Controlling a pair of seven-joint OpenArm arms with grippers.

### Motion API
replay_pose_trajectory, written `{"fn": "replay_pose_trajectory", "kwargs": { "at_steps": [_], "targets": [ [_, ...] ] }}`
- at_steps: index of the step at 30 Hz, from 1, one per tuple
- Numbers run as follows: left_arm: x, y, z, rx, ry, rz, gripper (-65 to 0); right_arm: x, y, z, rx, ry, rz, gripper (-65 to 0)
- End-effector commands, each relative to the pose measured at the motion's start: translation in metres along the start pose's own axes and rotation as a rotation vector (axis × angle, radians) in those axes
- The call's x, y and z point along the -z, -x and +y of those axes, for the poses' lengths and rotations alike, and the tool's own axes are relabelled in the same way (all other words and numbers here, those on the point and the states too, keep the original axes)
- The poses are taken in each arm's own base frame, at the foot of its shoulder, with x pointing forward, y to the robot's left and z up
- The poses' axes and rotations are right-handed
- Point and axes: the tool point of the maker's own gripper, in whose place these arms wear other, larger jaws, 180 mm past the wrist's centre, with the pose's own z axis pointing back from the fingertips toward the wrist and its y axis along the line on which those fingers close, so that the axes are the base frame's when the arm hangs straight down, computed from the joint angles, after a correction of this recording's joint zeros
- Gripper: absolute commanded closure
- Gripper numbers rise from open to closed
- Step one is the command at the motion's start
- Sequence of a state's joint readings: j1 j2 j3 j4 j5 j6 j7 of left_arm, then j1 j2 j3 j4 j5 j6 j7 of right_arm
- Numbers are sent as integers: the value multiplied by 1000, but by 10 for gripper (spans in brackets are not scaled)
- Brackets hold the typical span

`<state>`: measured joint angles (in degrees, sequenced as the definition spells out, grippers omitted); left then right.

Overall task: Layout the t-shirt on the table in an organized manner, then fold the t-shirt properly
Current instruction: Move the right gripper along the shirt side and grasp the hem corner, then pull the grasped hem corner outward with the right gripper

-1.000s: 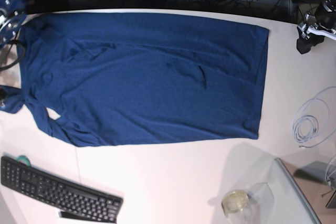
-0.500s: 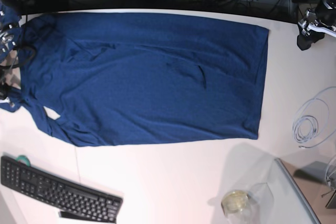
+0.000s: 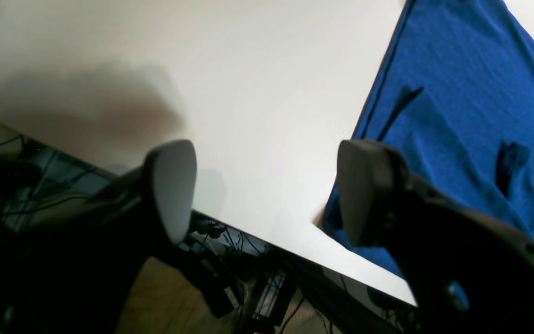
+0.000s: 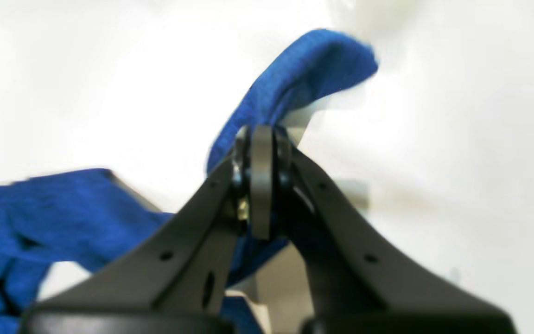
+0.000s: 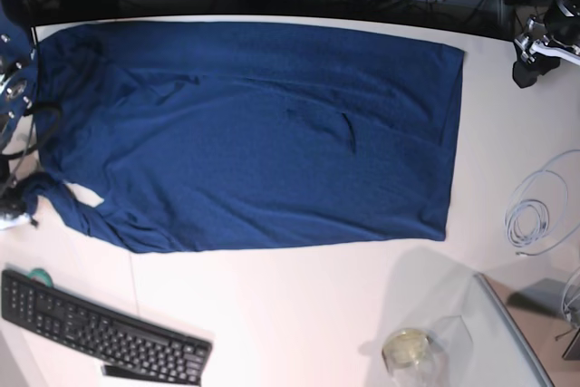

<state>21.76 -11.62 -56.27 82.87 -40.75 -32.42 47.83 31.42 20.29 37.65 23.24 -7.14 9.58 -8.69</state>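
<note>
The t-shirt lies spread over the upper half of the table in the base view. At the left edge of the frame the right hand is pressed together, pinching a sleeve fold of the cloth. The left hand – fingers spread, holding nothing – hovers at the upper right, just beside the hem corner.

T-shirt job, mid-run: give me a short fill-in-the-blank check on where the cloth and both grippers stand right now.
1. The right gripper is shut on a fold of the ____.
2. The left gripper hangs ____, holding nothing.
3. The t-shirt lies spread on the white ____.
4. Near the table front edge lies a black ____.

Missing words: t-shirt; open; table; keyboard
</note>
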Motion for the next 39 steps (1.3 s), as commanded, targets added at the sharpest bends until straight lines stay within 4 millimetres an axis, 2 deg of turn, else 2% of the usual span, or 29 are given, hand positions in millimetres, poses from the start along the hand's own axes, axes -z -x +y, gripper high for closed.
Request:
{"fn": "replay_pose_trajectory", "kwargs": {
  "at_steps": [1, 4, 7, 9, 10, 13, 16, 17, 19, 24, 27, 33, 39],
  "targets": [
    [-4, -17, 1, 18, 5, -47, -451, -2, -34, 6, -1, -10, -76, 0],
    [-5, -16, 0, 19, 5, -46, -451, -4, -62, 25, -28, -38, -116, 0],
    [-5, -15, 0, 21, 5, -43, -451, -6, -85, 56, -58, -82, -151, 0],
    [-5, -14, 0, 20, 5, -40, -451, -10, -105, 69, -75, -100, -181, 0],
    [-5, -14, 0, 20, 5, -40, -451, -11, -110, 74, -86, -105, -190, 0],
    [-5, -14, 0, 20, 5, -40, -451, -16, -128, 107, -119, -151, -217, 0],
    [-5, -14, 0, 20, 5, -39, -451, -20, -139, 121, -134, -170, -237, 0],
    [-5, -14, 0, 20, 5, -39, -451, -22, -144, 134, -133, -190, -245, 0],
    [-6, -14, 0, 21, 5, -39, -451, -29, -160, 147, -125, -210, -279, 0],
    [-6, -15, 0, 24, 4, -40, -451, -53, -206, 165, -122, -230, -400, 0],
    [-6, -15, 0, 24, 4, -39, -451, -65, -225, 175, -162, -235, -444, 0],
    [-6, -15, 0, 24, 4, -39, -451, -79, -245, 200, -277, -252, -490, 0],
    [-6, -15, 0, 24, 4, -39, -451, -97, -276, 207, -264, -262, -548, 0]
  ]
}}
